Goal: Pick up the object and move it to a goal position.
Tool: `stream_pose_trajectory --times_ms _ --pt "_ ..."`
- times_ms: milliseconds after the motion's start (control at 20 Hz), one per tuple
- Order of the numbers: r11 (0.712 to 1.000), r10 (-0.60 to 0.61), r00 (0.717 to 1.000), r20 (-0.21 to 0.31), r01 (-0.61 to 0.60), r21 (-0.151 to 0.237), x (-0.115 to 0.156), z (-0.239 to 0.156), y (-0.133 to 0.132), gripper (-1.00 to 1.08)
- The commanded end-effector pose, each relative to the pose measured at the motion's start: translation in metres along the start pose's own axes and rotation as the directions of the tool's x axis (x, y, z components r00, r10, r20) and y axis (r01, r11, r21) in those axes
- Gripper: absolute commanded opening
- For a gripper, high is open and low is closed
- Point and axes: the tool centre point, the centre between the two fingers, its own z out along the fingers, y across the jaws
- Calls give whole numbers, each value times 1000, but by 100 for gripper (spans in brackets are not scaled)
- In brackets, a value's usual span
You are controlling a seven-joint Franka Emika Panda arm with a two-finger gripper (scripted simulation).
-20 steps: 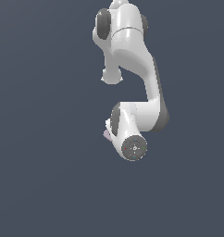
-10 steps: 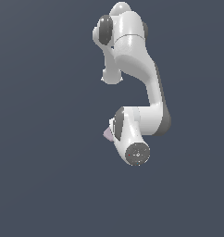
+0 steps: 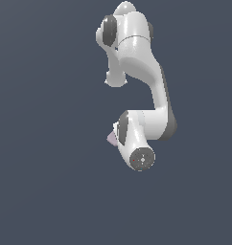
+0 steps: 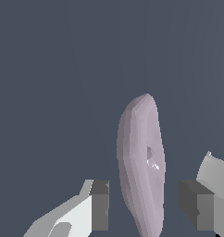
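Centering the open gripper (image 4: 143, 206), jaws apart and untouching, about the object (image 4: 140, 166) standing between them, then closing squarely across its narrow width.

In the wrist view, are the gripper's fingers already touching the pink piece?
No, the pink piece sits between the fingers with a visible gap on each side.

Exterior overhead, far; wrist close-up.
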Motion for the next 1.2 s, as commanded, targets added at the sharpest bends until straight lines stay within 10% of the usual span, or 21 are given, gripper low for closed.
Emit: stream_pose_trajectory --times_ms 0,600,650,1150 --pt "1000 0 1000 0 0 0 0 4 0 28" --pt "1000 4 1000 0 -4 -2 0 26 0 28" --pt "1000 4 1000 0 -4 -2 0 26 0 -100" --pt "1000 4 1000 0 -4 -2 0 26 0 -100"
